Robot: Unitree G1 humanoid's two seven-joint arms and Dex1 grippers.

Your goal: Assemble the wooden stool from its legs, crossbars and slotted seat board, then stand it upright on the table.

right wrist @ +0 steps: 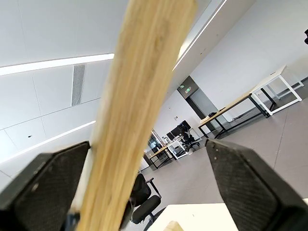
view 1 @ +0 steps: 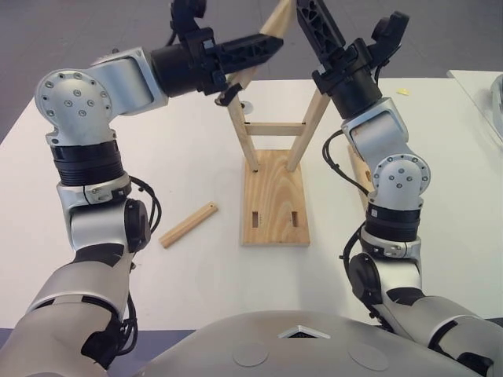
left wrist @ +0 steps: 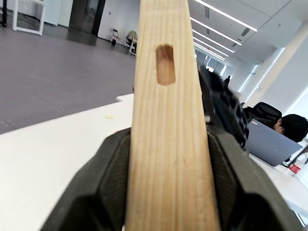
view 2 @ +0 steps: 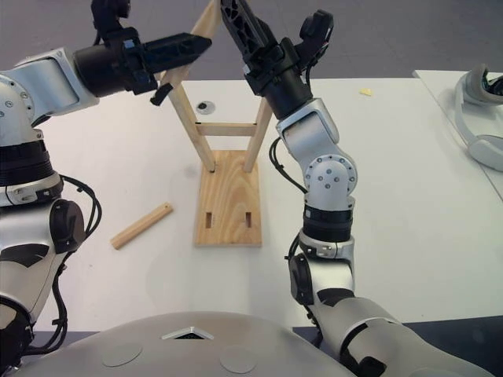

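The slotted seat board lies flat on the white table. Two legs stand splayed in its far slots, joined by a crossbar; the two near slots are bare. High above them my left gripper is shut on a tilted third leg, whose mortise faces the left wrist camera. My right gripper is open around that leg's upper end, with a gap on one side. A loose crossbar lies left of the board.
Another wooden piece lies partly hidden behind my right arm. A small dark disc sits behind the legs and a yellow scrap at the far right. A grey-white object rests on a neighbouring table. The front of the table is bare.
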